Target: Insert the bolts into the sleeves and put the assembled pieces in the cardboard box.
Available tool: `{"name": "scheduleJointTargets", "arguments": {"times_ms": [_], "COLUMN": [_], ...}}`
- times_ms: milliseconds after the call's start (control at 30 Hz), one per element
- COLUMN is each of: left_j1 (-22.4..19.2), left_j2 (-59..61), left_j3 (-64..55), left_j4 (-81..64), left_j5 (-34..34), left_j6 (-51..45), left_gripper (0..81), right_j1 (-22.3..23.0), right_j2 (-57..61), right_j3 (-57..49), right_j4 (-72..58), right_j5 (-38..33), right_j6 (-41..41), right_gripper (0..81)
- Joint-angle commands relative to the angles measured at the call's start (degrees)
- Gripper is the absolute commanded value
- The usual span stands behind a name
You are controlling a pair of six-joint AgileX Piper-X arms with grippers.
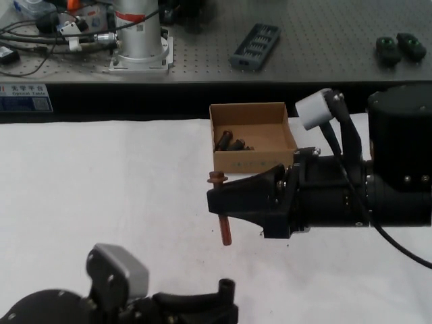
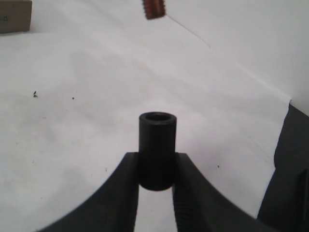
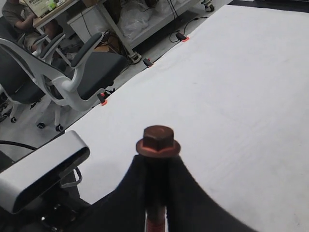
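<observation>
Here the right gripper (image 3: 155, 176) grips a rusty brown bolt (image 3: 158, 142), tip down. The left gripper (image 2: 155, 181) holds a black tube sleeve (image 2: 157, 140) upright, maybe just nearer.

White cloth (image 1: 101, 202) under the right fingers (image 1: 243, 192). Metal post (image 1: 138, 27), cables (image 1: 34, 30) and grey tray (image 1: 255, 44) well beyond them. Office chair (image 3: 91, 72) past the cloth's edge.
</observation>
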Motion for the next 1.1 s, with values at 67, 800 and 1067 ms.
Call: {"name": "scheduleJointTargets", "arguments": {"times_ms": [67, 800, 1067], "left_j1": [-0.2, 1.4, 1.4], "left_j2": [4.4, 4.4, 4.4], "left_j3": [-3.6, -2.9, -3.0], "left_j4": [-2.2, -9.1, -8.3], "left_j5": [-0.2, -1.0, 3.5], "left_j6": [0.9, -1.7, -1.7], "left_gripper": [4.4, 4.4, 4.4], "right_j1": [-0.5, -5.1, -5.1], "right_j2": [-0.7, -0.7, -0.7], "right_j3": [1.5, 9.1, 9.3], "right_j4": [-3.8, -18.5, -18.5], "right_j5": [-2.8, -7.8, -7.8], "right_j6": [1.1, 11.1, 11.1], "right_gripper": [1.6, 1.6, 1.6]}}
